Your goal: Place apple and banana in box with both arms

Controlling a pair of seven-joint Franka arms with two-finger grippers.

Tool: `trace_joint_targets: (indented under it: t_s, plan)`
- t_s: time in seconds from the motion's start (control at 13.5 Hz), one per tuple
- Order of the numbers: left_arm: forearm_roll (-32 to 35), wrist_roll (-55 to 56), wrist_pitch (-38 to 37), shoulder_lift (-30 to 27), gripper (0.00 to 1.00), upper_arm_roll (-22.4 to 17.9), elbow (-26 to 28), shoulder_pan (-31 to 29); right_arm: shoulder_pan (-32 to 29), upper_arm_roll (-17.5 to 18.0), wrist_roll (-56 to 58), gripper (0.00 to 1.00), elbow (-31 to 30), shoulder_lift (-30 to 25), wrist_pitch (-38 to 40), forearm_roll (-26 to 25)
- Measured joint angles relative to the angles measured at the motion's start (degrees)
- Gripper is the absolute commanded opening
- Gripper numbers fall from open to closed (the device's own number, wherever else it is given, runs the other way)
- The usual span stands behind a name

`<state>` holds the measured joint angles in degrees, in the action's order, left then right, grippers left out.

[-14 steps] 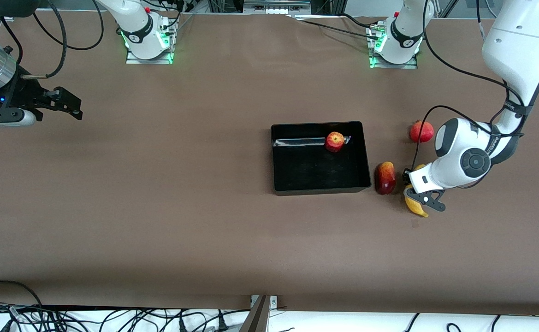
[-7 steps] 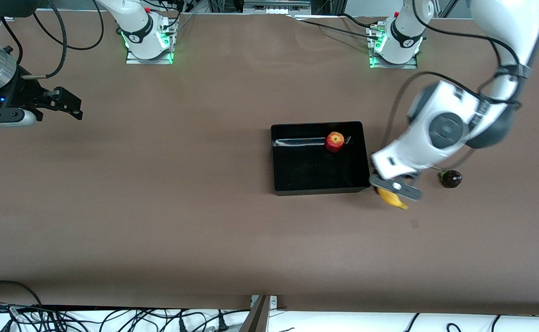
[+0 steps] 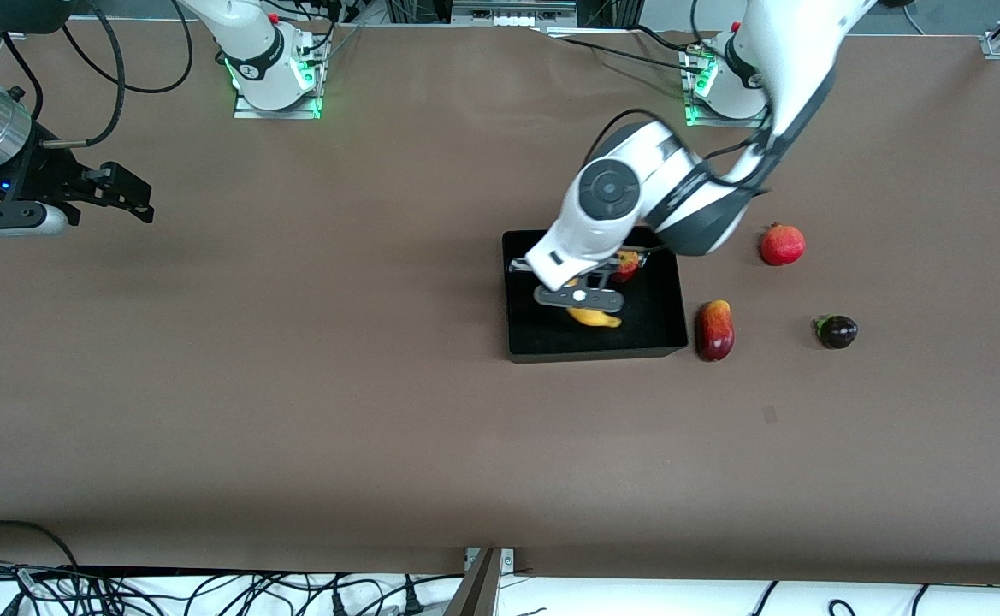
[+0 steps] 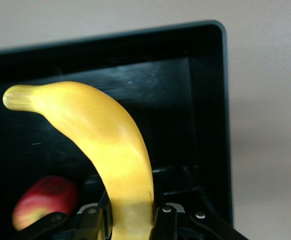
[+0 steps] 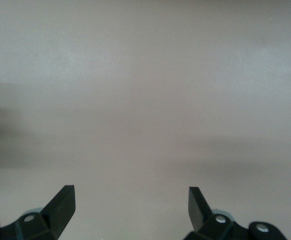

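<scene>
My left gripper (image 3: 581,299) is shut on the yellow banana (image 3: 595,318) and holds it over the black box (image 3: 512,342). In the left wrist view the banana (image 4: 105,145) rises between the fingers (image 4: 164,225) above the box floor (image 4: 185,100). The red apple (image 3: 628,267) lies in the box, in the part nearer the robots' bases, partly hidden by the left arm; it also shows in the left wrist view (image 4: 43,197). My right gripper (image 3: 127,201) is open and empty, waiting over bare table at the right arm's end (image 5: 130,200).
Outside the box, toward the left arm's end, lie an elongated red-orange mango (image 3: 714,329), a round red fruit with a crown tip (image 3: 782,244) and a small dark fruit (image 3: 837,331). Cables hang along the table edge nearest the front camera.
My left arm has lifted the banana from the table beside the mango and carried it over the box. The mango, red fruit and dark fruit show again. The right arm has not moved.
</scene>
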<state>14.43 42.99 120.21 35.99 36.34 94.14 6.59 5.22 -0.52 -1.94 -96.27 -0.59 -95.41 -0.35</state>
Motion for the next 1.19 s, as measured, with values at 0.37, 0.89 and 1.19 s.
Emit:
trace_joint_targets:
  t_s: [0.37,0.89,1.19]
  plan:
    - [0.0,3.8,6.7,6.5,0.66,-0.5,-0.3,0.5,0.0,0.0,0.0,1.0,0.0,0.0,0.0,0.0]
    - [0.2,6.0,5.0,5.3,1.0,-2.0,-3.5,1.1,0.0,0.0,0.0,1.0,0.0,0.0,0.0,0.0]
    - [0.2,0.7,-17.5,-5.7,1.0,-2.2,-9.2,-2.7,0.0,0.0,0.0,1.0,0.1,0.1,0.0,0.0]
